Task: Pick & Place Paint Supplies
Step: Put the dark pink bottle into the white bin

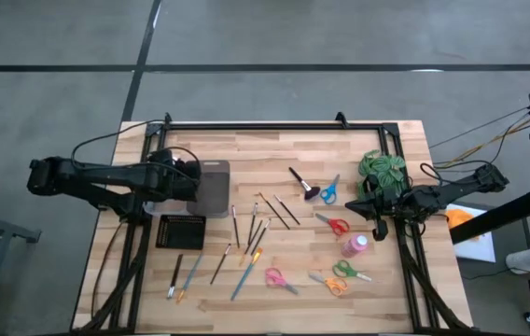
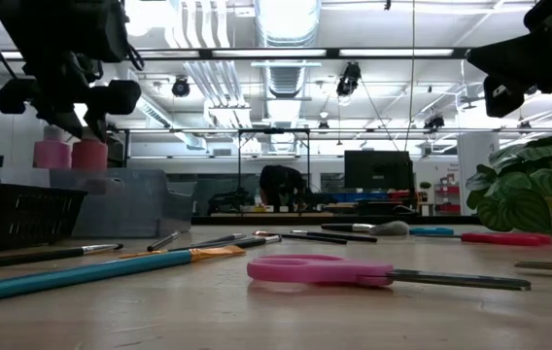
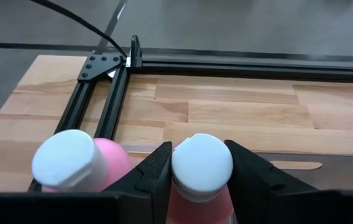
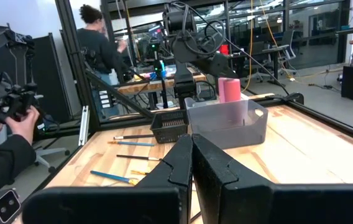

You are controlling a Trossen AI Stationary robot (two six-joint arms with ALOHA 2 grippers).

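My left gripper [image 3: 201, 157] is over the grey see-through bin [image 1: 214, 187] at the table's left, holding a pink bottle with a white cap [image 3: 201, 165]. A second pink bottle [image 3: 71, 167] stands right beside it; both rise above the bin's rim in the low view [image 2: 89, 154]. A third pink bottle [image 1: 355, 245] stands upright on the table near my right gripper [image 1: 377, 217], which is shut and touches nothing. Several thin paintbrushes [image 1: 256, 229] lie flat mid-table. The stubby black brush [image 1: 300, 183] lies farther back. My left gripper pinches the pink bottle between its two fingers [image 3: 158, 171], one on each side just under the white cap [image 3: 201, 163]. The fingers come from above, slanting in from the table's left. The bottle stands upright; whether its base rests in the bin is hidden.
A black mesh basket [image 1: 181, 231] sits just in front of the bin. Several pairs of scissors [image 1: 333, 224] lie among the brushes on the right half. A green leafy plant [image 1: 382, 171] stands beside my right arm. People [image 4: 99, 43] move in the room beyond the table.
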